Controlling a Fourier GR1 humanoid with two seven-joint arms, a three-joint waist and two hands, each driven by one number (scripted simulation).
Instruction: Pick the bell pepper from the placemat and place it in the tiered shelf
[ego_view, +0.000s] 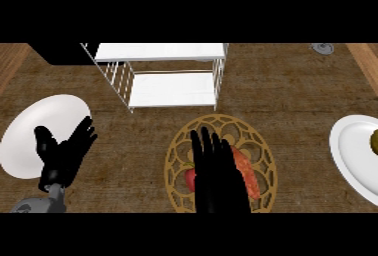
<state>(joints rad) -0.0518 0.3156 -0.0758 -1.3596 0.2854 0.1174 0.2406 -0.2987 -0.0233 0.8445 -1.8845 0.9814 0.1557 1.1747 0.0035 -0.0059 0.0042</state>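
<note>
The right hand (215, 172) lies with straight fingers (210, 145) over the bell pepper (190, 179) on the placemat (262, 150) (ready to grasp, I judge); the tiered shelf (173, 90) stands beyond the fingertips.

views: one only, head view; nothing shared w/ another cam
position: above near edge of table (295, 85), at robot's head
facing: steeply down, slightly fwd; far edge of table out of view
landmark: placemat (219, 162), low centre of view
beyond placemat: tiered shelf (166, 75), seen from above & front
left of placemat: plate (29, 150), whole
right of placemat: second plate (351, 150), cut by view edge
closeness: near; right hand (214, 172) over placemat, left hand (66, 150) left of it, both come in from bottom
</note>
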